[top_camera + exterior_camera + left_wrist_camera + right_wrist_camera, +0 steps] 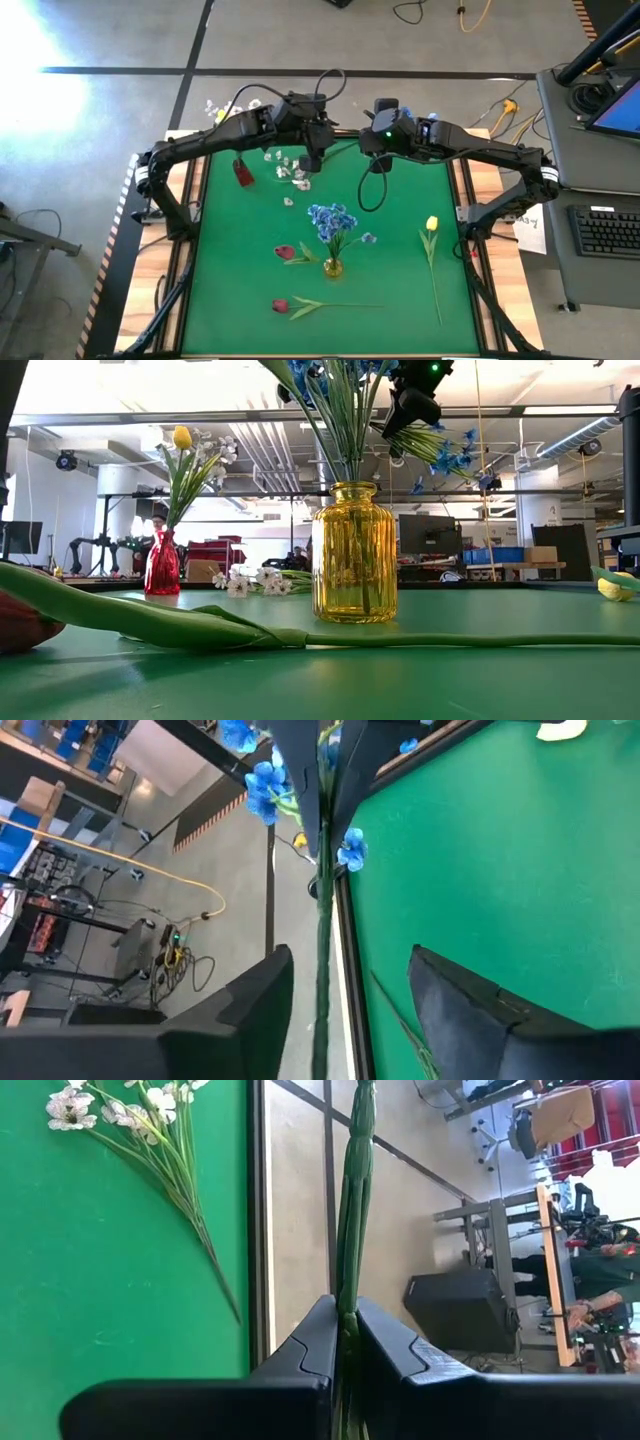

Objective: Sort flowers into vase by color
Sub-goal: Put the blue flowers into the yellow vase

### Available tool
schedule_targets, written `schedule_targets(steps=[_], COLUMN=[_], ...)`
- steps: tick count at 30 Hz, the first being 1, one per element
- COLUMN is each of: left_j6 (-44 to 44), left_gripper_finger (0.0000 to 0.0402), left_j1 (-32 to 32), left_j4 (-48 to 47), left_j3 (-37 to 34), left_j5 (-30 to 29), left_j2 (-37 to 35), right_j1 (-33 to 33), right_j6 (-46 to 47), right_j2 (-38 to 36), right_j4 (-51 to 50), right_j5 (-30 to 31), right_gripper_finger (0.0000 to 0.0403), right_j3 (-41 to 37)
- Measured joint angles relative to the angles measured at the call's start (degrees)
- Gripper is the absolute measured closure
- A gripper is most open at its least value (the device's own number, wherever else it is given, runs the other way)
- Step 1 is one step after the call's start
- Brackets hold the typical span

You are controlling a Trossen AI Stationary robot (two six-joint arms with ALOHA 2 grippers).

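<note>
Currently we hand over one blue flower stem (352, 1230) above the worktop's (400, 300) far edge: right tool (343, 1342) clenched on it, left tool (345, 1010) parted around it. Next, the left tool must close. Yellow ribbed glass vase (354, 552), centre, holds blue blooms; stems thin, plastic.

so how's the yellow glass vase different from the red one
The ribbed yellow glass vase stands near the middle of the green table and holds blue clustered flowers. The slimmer red glass vase stands toward the far left edge and holds a yellow tulip with white blossoms. Both stand upright and are see-through.
</note>
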Motion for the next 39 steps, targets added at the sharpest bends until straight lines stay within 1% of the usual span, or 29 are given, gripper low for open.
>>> schedule_targets(steps=[8, 10, 13, 14, 19, 22, 25, 31, 33, 36, 39], left_j6=[-0.66, -0.66, -0.73, -1.26, -2.69, -3.50, -4.51, -7.57, -8.66, -10.50, -12.54], left_gripper_finger=[0.0301, 0.0329, 0.0383, 0.0391, 0.0400, 0.0401, 0.0401, 0.0401, 0.0401, 0.0401, 0.0402], left_j1=[1.15, 1.15, 1.15, 1.15, 1.15, 1.17, 1.61, 3.20, 3.64, 4.25, 4.82], left_j4=[0.13, 0.25, 0.32, 0.36, 0.75, 1.53, 1.78, 1.92, 1.83, 2.30, 2.96], left_j3=[-0.41, -0.42, -0.44, -0.46, -0.49, -0.52, -0.55, -1.83, -2.26, -2.90, -4.93], left_j5=[-0.02, 0.28, 0.41, 0.41, 0.41, 0.65, 2.63, 5.19, 6.99, 10.33, 10.73], left_j2=[0.11, 0.13, 0.13, 0.13, 0.13, 0.13, 0.13, -0.01, -0.51, -1.92, -3.64], right_j1=[0.00, 0.00, 0.00, 0.00, 0.00, 0.02, 0.00, 0.02, 0.02, 0.02, 0.02], right_j6=[0.00, 0.00, -0.02, -0.02, -0.04, 0.22, 1.77, 3.81, 4.57, 5.80, 8.79], right_j2=[0.00, 0.00, 0.00, 0.00, 0.02, 0.02, 0.02, -0.34, -1.05, -2.58, -4.63], right_j4=[0.00, 0.00, -0.02, -0.02, -0.04, -0.03, -0.04, 0.30, 0.69, 2.56, 4.89], right_j5=[-0.02, -0.02, -0.20, -0.22, -0.39, -0.37, -0.37, 0.00, 0.02, 0.07, 0.02], right_gripper_finger=[0.0385, 0.0385, 0.0385, 0.0385, 0.0384, 0.0372, 0.0346, 0.0272, 0.0250, 0.0223, 0.0206], right_j3=[0.00, 0.00, 0.00, 0.00, -0.02, -0.02, -0.04, -0.04, -0.06, -0.04, -0.05])
